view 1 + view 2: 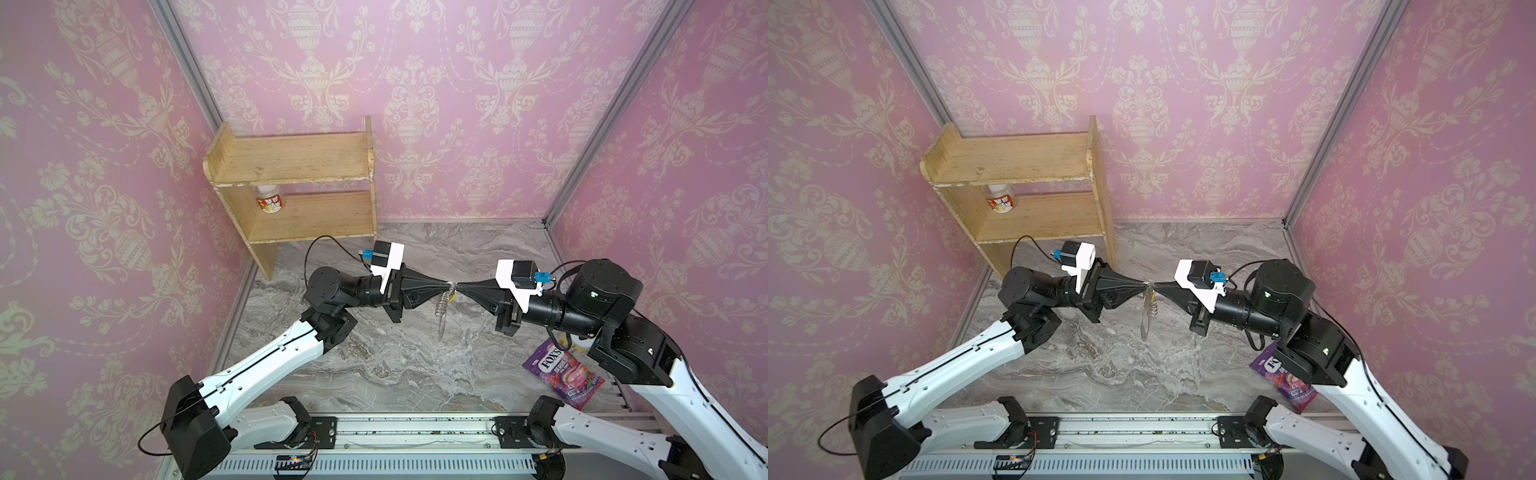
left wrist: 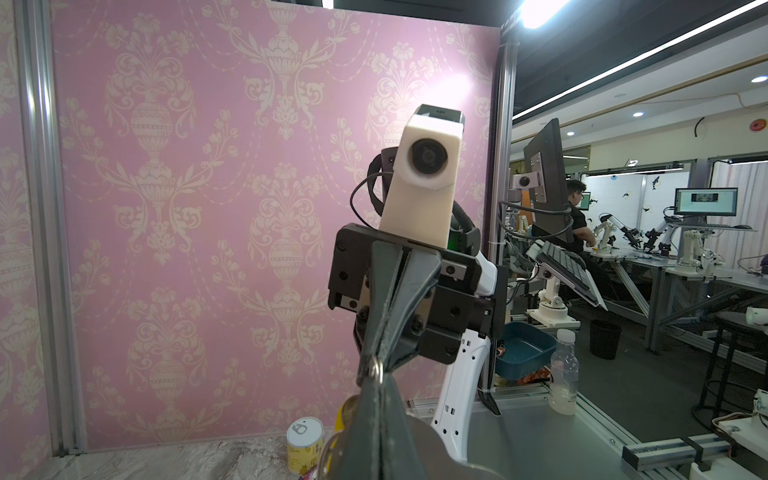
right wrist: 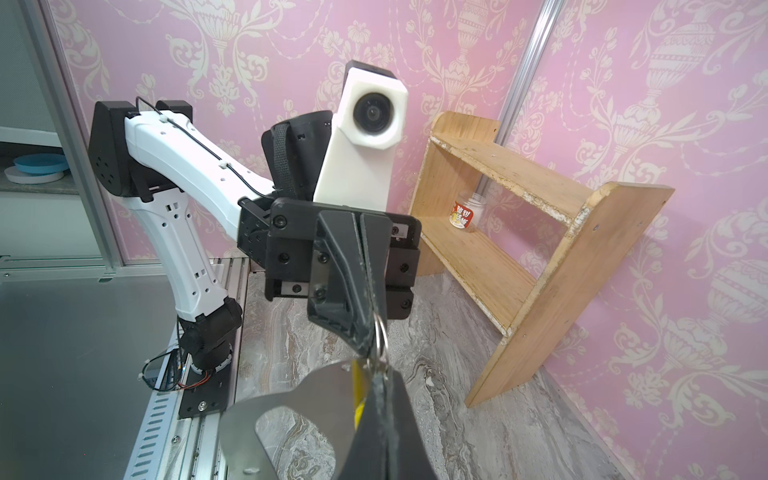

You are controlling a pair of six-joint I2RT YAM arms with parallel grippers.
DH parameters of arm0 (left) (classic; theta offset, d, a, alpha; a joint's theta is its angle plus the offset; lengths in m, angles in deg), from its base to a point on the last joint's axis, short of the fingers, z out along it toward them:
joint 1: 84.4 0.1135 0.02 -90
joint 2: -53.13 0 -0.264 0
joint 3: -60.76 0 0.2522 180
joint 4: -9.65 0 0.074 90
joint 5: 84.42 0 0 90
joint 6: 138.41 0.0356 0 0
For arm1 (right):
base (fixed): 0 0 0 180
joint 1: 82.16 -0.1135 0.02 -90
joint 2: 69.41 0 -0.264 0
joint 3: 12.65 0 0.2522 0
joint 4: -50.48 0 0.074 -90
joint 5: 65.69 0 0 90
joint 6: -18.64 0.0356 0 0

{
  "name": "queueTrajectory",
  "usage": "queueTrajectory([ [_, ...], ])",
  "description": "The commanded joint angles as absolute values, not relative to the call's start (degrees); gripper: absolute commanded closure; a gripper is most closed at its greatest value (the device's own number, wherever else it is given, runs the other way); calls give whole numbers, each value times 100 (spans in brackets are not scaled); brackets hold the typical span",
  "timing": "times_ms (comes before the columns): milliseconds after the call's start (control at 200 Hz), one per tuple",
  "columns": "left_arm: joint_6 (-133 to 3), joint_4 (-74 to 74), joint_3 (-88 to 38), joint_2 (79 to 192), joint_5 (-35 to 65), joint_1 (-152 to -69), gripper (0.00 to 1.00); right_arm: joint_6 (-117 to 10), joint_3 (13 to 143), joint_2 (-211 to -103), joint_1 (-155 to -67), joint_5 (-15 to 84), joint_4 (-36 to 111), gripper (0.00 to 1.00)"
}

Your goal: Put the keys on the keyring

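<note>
**Threading step: both hands meet tip to tip above the table.**

Left hand (image 1: 445, 286) is pressed together and pinches a small split ring (image 3: 380, 330) at its very tips. Right hand (image 1: 462, 287) is likewise closed and appears to nip the metal end of the yellow key (image 3: 357, 395), whose body lies along its finger. The tips of the two hands almost touch. The keyring (image 1: 441, 328) hangs edge-on below the meeting point on its chain (image 1: 444, 302), clear of the table (image 1: 374, 365). My reading is that the key's loop is being worked onto the ring, though no view shows whether it is already through. The next move calls for the right hand to open and let go of the key. Both grips are shallow, so a slip would likely drop the lot.
</note>
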State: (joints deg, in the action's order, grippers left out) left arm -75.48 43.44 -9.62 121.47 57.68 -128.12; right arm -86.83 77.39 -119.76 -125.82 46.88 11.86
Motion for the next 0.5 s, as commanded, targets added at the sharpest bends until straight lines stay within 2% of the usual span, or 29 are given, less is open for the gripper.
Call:
queueTrajectory([
  [0,-7776,4504,-1191,12116,6456,-12874,100,-8895,7851,-11946,-12554,4260,1294,100],
  [495,-7299,3475,-1220,11958,6763,-12870,100,-9243,7993,-11799,-12555,4321,1095,100],
])
